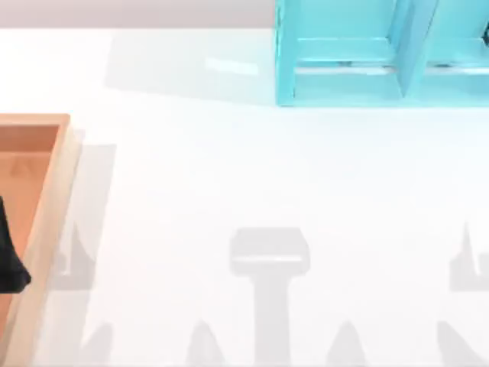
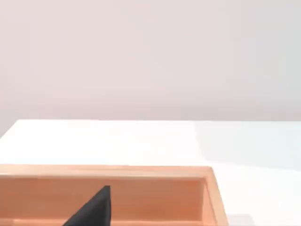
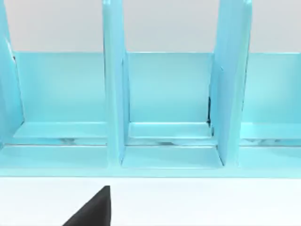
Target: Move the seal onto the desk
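Observation:
The seal is out of view. The desk (image 1: 229, 176) is a plain white tabletop that spreads across the top view. A black part of my left gripper (image 1: 11, 256) hangs over the orange-brown wooden tray (image 1: 47, 199) at the table's left edge. In the left wrist view the same gripper (image 2: 94, 209) shows dark above the tray's inside (image 2: 155, 197). A black part of my right gripper (image 3: 94, 209) sits over the white desk (image 3: 197, 202), facing the turquoise shelf unit (image 3: 164, 94).
The turquoise shelf unit (image 1: 374, 53) stands at the back right of the table, with open compartments split by upright dividers. A thin dark sliver (image 3: 209, 110) shows beside one divider; I cannot tell what it is. Grey arm shadows lie along the desk's front.

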